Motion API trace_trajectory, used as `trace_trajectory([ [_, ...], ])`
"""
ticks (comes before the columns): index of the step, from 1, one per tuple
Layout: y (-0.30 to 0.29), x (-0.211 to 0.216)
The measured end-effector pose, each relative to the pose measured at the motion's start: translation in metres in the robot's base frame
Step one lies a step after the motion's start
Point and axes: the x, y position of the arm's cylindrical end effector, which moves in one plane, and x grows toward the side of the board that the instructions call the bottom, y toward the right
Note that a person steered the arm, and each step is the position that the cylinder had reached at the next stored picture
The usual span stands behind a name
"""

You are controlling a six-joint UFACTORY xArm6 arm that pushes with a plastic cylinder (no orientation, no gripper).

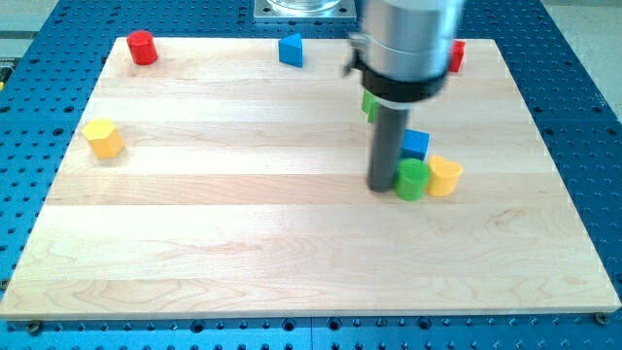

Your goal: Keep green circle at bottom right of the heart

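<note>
The green circle (412, 181) sits right of centre on the wooden board (243, 243). The yellow heart (445, 176) touches its right side. A blue block (416, 144) lies just above the two. My tip (380, 187) is down on the board, right against the green circle's left side. The rod rises from there into the arm's large grey body, which hides part of the board's top.
A red cylinder (143, 47) is at the top left corner. A blue block (291, 49) is at top centre. A yellow block (103, 138) is at the left. A red block (456, 55) and a green block (369, 104) peek out from behind the arm.
</note>
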Motion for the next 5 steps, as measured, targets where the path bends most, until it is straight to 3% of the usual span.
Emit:
trace_trajectory([
  [1, 0.016, 0.014],
  [2, 0.023, -0.025],
  [4, 0.099, 0.040],
  [5, 0.087, 0.018],
])
